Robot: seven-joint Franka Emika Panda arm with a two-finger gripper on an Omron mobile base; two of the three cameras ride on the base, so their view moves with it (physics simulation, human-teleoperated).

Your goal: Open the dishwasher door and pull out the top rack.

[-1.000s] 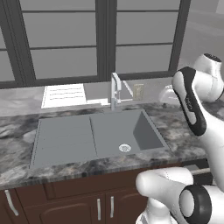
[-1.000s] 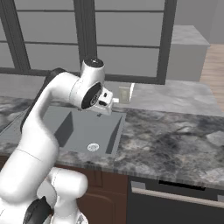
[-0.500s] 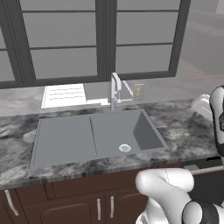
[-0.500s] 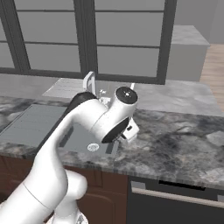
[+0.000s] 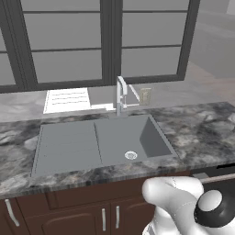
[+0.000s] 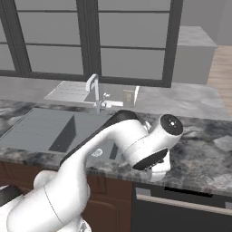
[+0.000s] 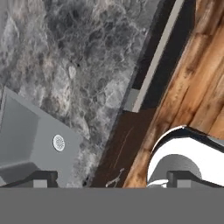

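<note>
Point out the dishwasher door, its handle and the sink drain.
dishwasher door [image 6: 181, 219], right base view, dark front panel.
handle [image 6: 190, 202], right base view, middle of silver bar.
sink drain [image 5: 131, 155], left base view, round strainer.

The long countertop of mottled grey-and-black stone [image 5: 206, 133] looks polished, veined like granite; the rectangular grey sink with ribbed drainboard [image 5: 69, 147] looks matt and smooth; the slim chrome tap [image 5: 121, 94] is shiny metal; the dark brown cabinet fronts [image 5: 69, 215] show satin wood with small metal handles; the black flat dishwasher door [image 6: 181, 217] looks smooth, its long bar handle [image 6: 183, 203] brushed silver; the plank floor [image 7: 192, 83] is warm grained wood.
</note>
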